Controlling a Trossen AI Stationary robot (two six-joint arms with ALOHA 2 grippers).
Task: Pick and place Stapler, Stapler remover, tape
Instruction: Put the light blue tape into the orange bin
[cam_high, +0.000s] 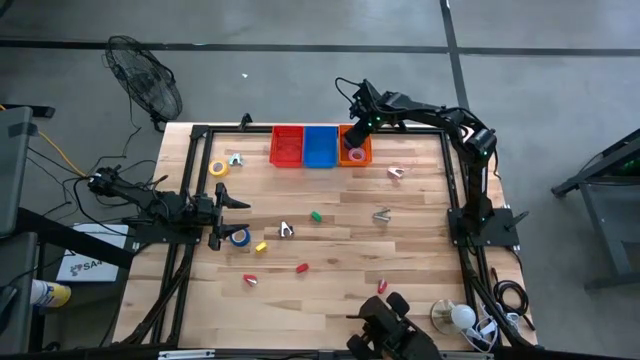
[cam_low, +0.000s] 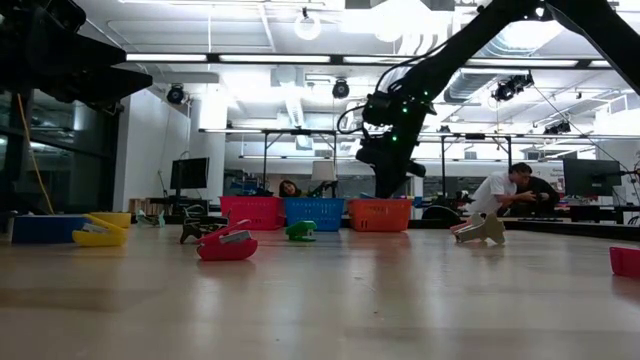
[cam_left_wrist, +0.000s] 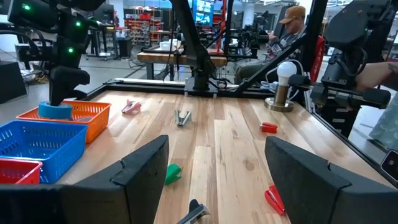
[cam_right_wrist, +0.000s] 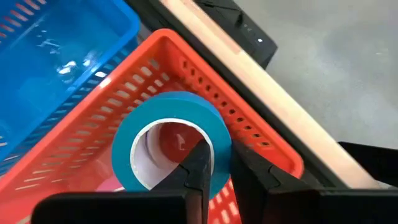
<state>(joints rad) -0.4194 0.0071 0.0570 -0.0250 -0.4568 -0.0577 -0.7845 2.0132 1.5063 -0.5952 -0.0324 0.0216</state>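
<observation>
The right gripper (cam_right_wrist: 214, 168) hung over the orange basket (cam_right_wrist: 261, 134), its fingers pinched on the wall of a blue tape roll (cam_right_wrist: 171, 134). A pink roll (cam_high: 357, 155) seemingly lay below it already. Far from that gripper, a yellow roll (cam_high: 218, 168) and another blue roll (cam_high: 240, 237) remained beside the idle left gripper (cam_high: 232, 218), fingers apart. Staplers and removers were still scattered.

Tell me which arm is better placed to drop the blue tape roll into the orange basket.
The right arm. Its fingers are shut on the blue tape roll, held directly above the orange basket. The left gripper waits open, holding nothing, at the table's opposite side, far from that basket.
</observation>
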